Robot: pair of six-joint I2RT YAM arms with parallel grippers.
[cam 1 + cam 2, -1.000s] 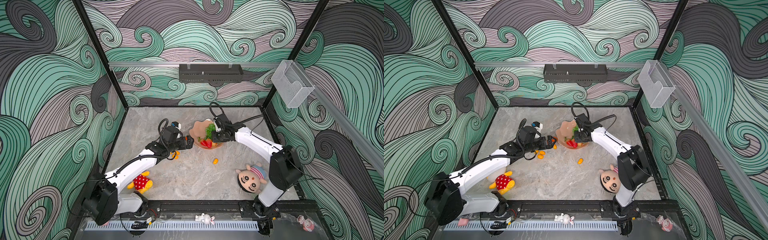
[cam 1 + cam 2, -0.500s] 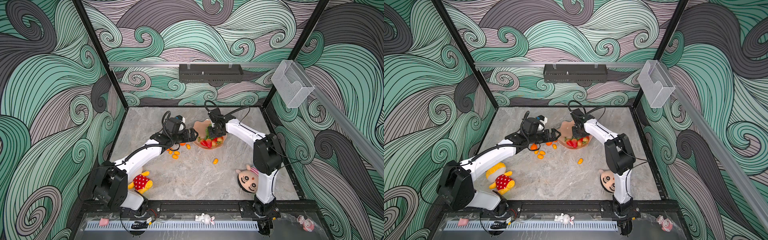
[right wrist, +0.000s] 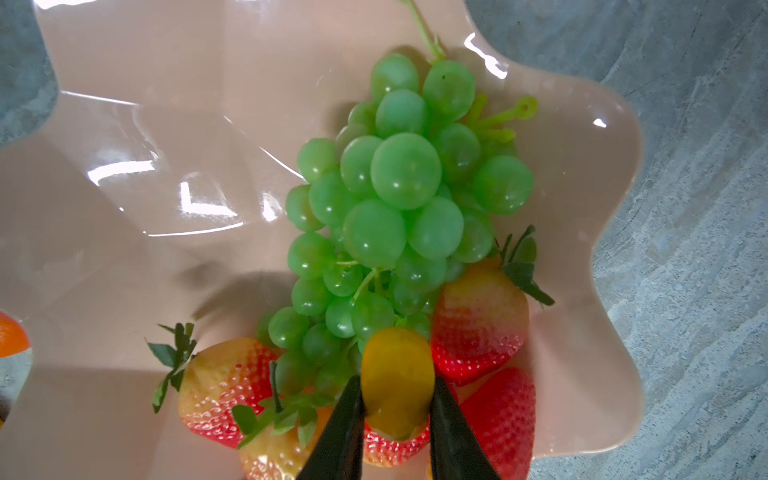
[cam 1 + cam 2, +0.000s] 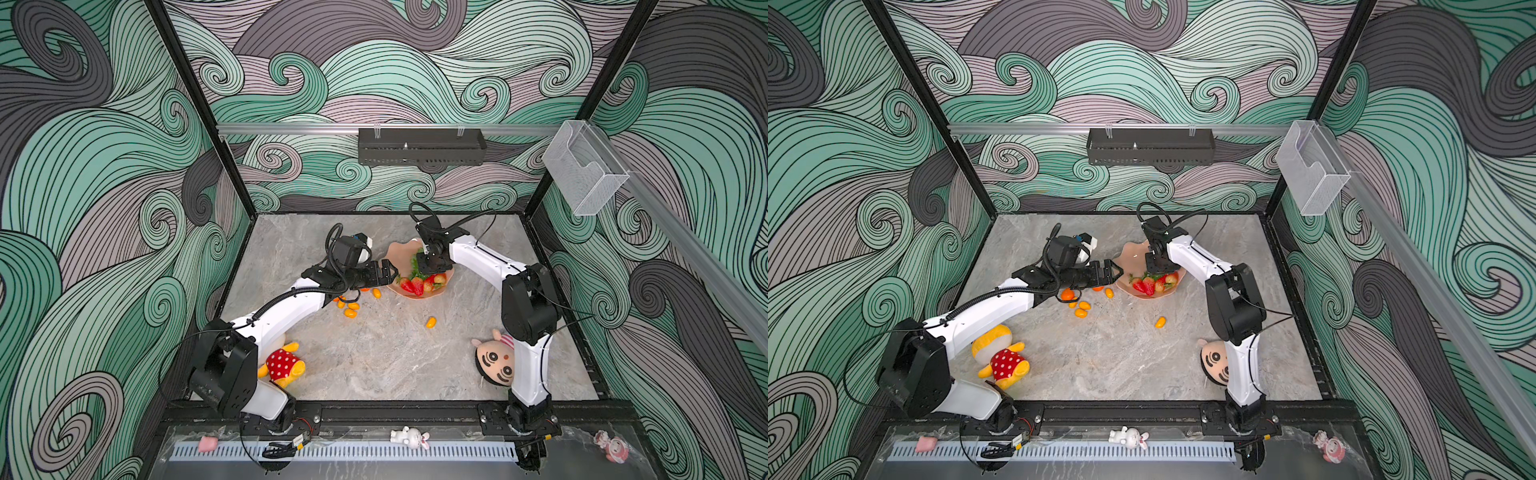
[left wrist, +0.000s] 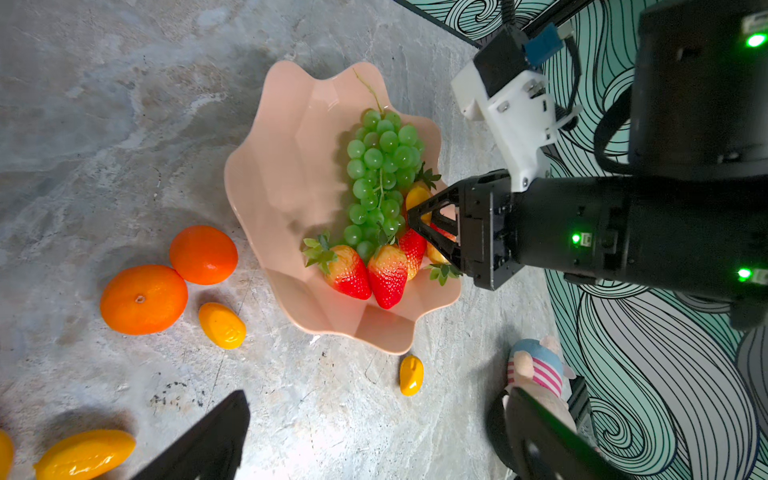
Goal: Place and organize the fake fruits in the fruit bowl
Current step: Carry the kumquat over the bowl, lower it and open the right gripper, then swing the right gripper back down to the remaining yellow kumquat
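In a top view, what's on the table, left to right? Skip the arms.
plush → kumquat cluster → bowl → doll. Lone kumquat left out: it lies within the bowl's span.

The left arm [image 4: 291, 309] and right arm [image 4: 478, 257] are white with chunky black joints — black cables [image 4: 291, 293] loop near the wrists, and tiny green lights [image 5: 575, 238] glow.
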